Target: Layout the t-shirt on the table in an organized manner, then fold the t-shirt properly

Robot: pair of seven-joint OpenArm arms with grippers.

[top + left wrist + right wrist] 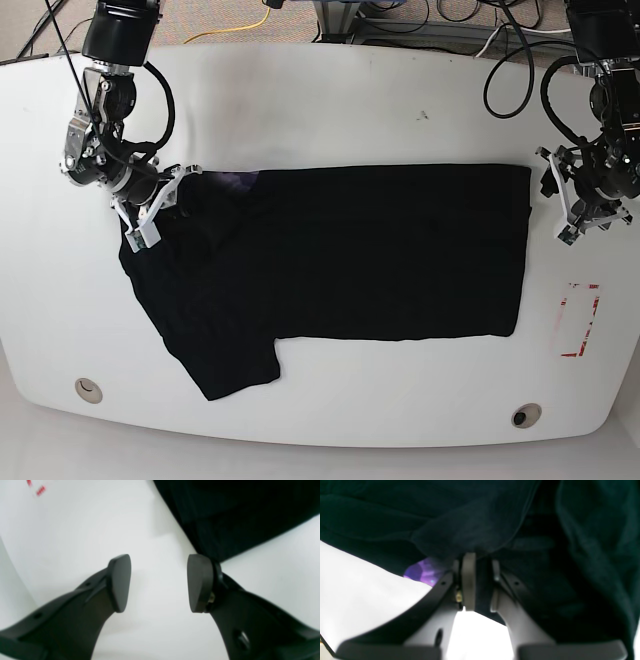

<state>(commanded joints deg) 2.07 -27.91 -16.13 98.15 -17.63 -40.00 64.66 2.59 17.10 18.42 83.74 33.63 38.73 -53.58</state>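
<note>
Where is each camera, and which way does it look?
Left wrist: on the left arm, facing the table; its open end effector shows.
Right wrist: on the right arm, facing the black shirt; its end effector shows.
Base: high up, looking down at the table; both arms show.
Left wrist and base share the red marks.

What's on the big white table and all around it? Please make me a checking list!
Surface: white table, rounded corners, two round holes, red tape marks
Job's things: black t-shirt, spread but uneven, one part sticking out at a bottom corner; a purple patch shows
Clutter: nothing seen on the tabletop
Tools: left tool open, beside the shirt; right tool over the shirt, a narrow gap between its fingers
Cables: black cable loop near the left arm; yellow cable behind the table
Surroundings: pale floor
</note>
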